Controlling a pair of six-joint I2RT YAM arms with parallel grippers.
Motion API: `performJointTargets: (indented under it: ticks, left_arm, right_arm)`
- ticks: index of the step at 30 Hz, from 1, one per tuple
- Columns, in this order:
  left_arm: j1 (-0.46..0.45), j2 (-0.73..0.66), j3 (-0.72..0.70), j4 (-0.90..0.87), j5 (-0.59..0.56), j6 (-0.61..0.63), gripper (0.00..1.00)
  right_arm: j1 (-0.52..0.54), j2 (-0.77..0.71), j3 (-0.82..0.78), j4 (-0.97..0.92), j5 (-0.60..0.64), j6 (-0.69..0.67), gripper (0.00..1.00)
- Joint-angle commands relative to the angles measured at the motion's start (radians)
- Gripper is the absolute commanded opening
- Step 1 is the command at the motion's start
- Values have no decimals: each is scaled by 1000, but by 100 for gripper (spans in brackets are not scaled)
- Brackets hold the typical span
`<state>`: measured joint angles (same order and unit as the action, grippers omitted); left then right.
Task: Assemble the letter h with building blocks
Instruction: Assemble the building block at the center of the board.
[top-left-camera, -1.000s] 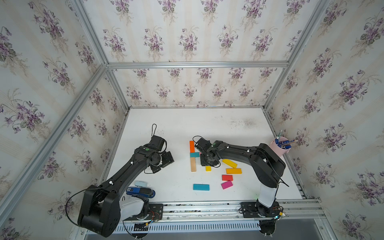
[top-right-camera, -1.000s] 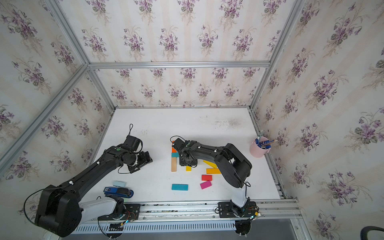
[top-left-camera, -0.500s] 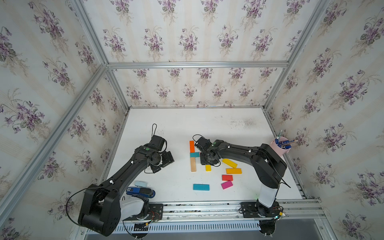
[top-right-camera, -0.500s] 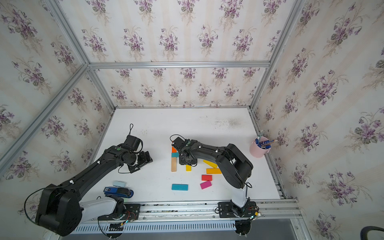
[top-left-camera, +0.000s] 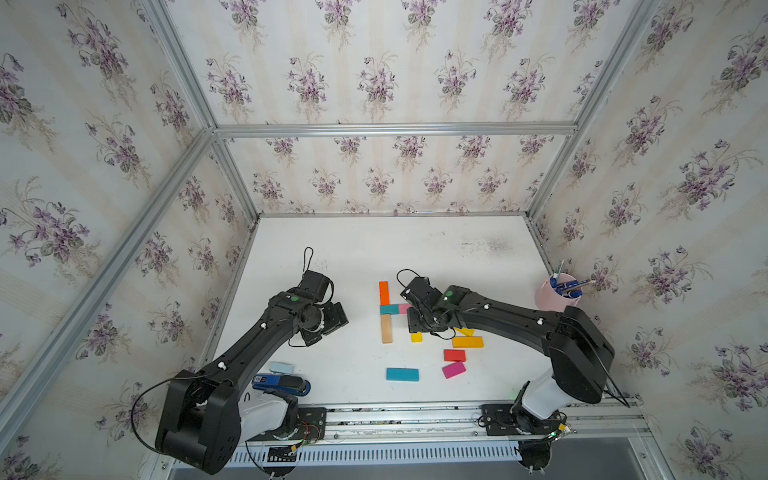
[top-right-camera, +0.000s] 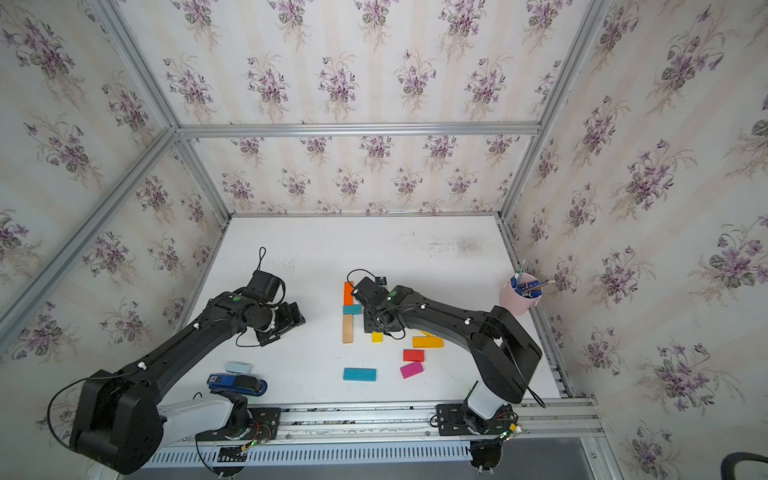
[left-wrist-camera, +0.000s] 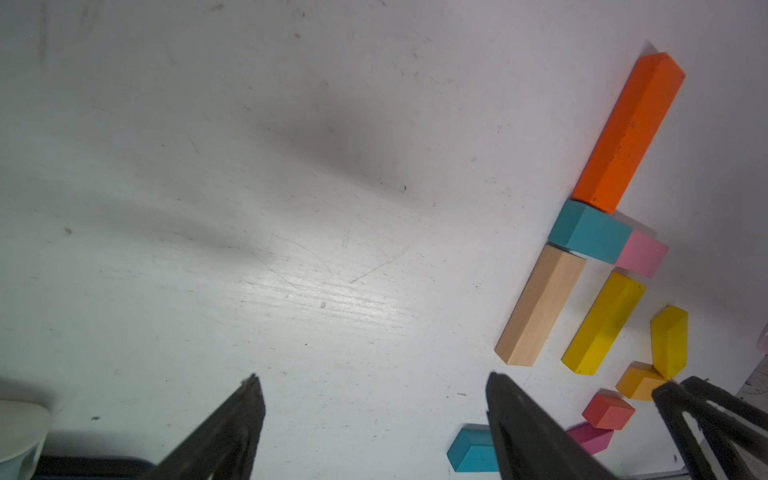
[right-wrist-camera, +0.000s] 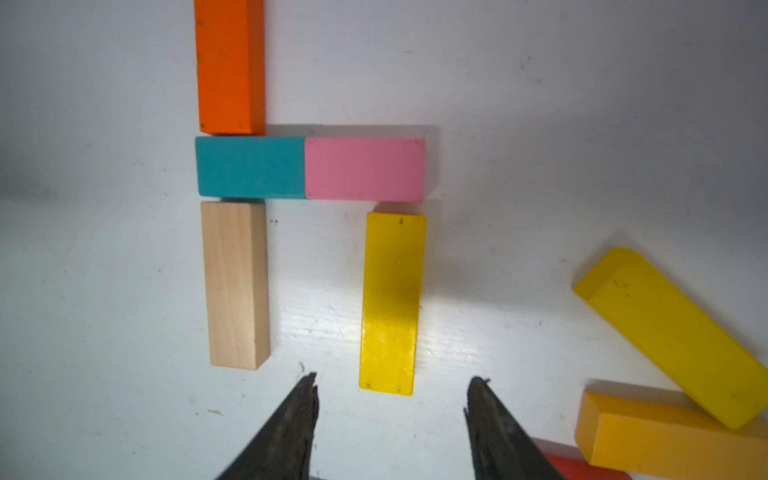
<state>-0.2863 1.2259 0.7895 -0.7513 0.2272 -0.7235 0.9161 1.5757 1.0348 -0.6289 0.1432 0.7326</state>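
Now lift right hand (right-wrist-camera: 393, 378) straight up, released and spread clear of yellow block (right-wrist-camera: 390, 303) lying on counter (right-wrist-camera: 540, 124) just beside pink block (right-wrist-camera: 365, 168) as right leg of letter h (right-wrist-camera: 249, 168); avoid nudging.

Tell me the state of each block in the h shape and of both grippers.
orange block, flat, top of stem
short teal block, flat, crossbar, stem side
pink block, flat, crossbar, leg side
wood block, flat, lower stem
yellow leg block, flat, under pink block
right gripper, jaws open, straddling yellow leg block's end
left gripper, jaws open, empty
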Motion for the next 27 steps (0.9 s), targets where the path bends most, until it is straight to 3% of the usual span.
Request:
performJointTargets:
  ticks: [1, 9, 27]
  left_arm:
    - [-1, 3, 8, 10, -13, 9, 86]
    - [-2, 0, 7, 6, -14, 4, 86]
    - [-2, 2, 7, 3, -17, 7, 86]
  right_arm:
    - [25, -39, -61, 7, 4, -5, 61]
    - [59, 8, -131, 29, 15, 17, 61]
    - [55, 115, -89, 38, 49, -1, 60]
